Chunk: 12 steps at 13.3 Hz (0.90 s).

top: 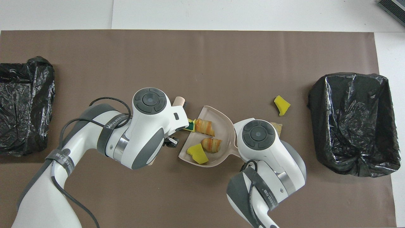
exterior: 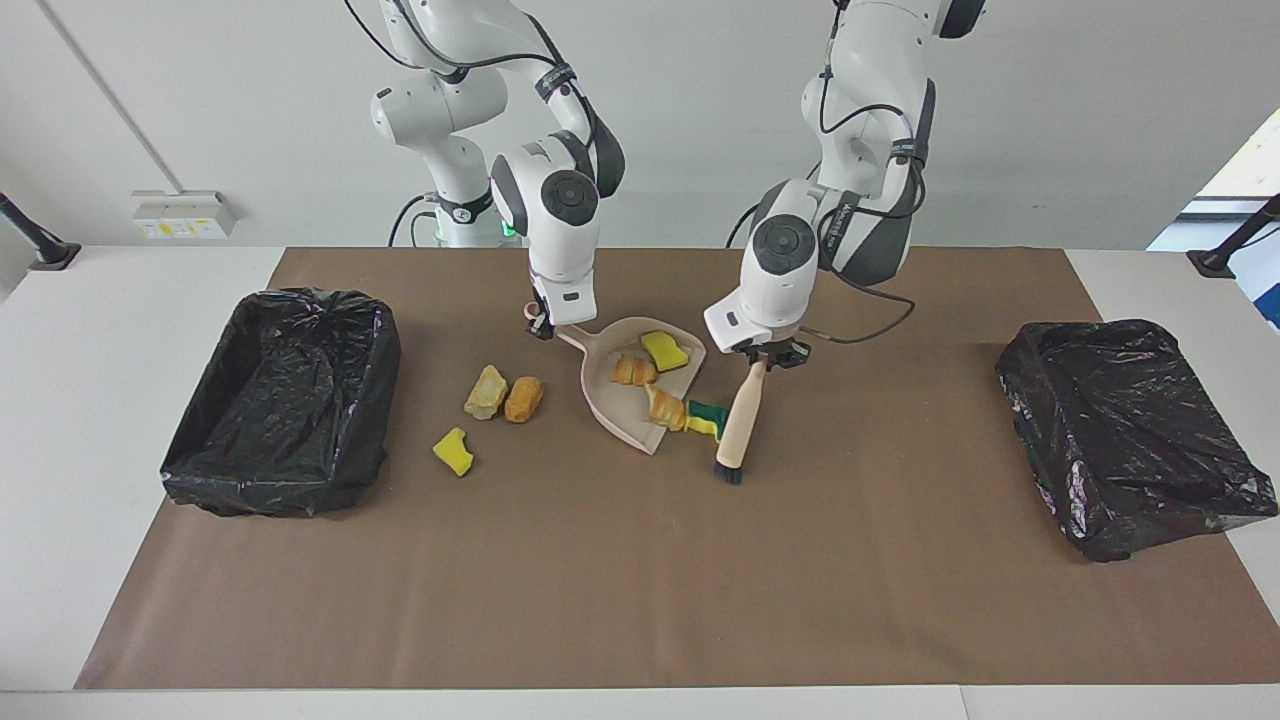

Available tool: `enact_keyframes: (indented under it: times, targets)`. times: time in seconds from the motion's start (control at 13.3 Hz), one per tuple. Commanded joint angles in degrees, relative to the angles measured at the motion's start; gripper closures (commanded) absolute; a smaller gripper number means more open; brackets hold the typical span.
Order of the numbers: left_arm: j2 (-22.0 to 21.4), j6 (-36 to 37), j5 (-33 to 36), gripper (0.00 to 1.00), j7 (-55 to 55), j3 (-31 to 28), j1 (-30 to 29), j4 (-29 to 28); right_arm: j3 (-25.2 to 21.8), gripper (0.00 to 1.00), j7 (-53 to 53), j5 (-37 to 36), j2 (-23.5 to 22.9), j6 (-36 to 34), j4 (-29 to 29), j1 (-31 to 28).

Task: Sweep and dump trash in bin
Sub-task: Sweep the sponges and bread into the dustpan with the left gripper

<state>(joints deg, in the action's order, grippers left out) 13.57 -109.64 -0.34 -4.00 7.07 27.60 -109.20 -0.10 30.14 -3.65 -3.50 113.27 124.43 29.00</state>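
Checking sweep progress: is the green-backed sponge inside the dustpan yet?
Not yet. The green-backed sponge sits at the dustpan lip, pressed between a bread piece and the brush.

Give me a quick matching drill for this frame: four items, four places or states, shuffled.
Items:
1. brush
2. dustpan
3. green-backed sponge
4. lone yellow sponge chunk

Places or states:
A. on the mat, nearest the bin at the right arm's end
B. held by the right gripper
C. at the dustpan's mouth
D. held by the left gripper

Pairs: 1-D, 2-B, 3-C, 4-A
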Motion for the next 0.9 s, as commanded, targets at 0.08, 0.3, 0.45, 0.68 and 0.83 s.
enact_keyframes:
  times: [0.08, 0.3, 0.45, 0.68, 0.83]
  targets:
    - [-3.02, 1.18, -1.59, 1.0, -3.01, -0.83, 6.13, -2.33, 0.36, 1.0, -1.13, 0.74, 0.42, -0.07, 0.73, -0.35]
    - [-4.42, 1.88, -3.43, 1.0, -8.03, 0.57, 7.28, -1.8, 0.36, 1.0, -1.14, 0.74, 0.42, -0.07, 0.73, -0.26]
    - [-5.22, 4.94, -3.44, 1.0, -12.85, 0.75, 8.08, -1.89, 0.36, 1.0, -1.14, 0.74, 0.42, -0.07, 0.73, -0.35]
    - [-8.2, 10.22, -3.44, 1.0, -17.52, 0.67, 8.17, -2.33, 0.36, 1.0, -1.05, 0.74, 0.42, 0.02, 0.64, -0.35]
    - [-9.52, 11.12, -3.44, 1.0, -21.56, 0.67, 8.26, -4.07, 0.36, 1.0, -0.96, 0.74, 0.42, 0.02, 0.64, -0.35]
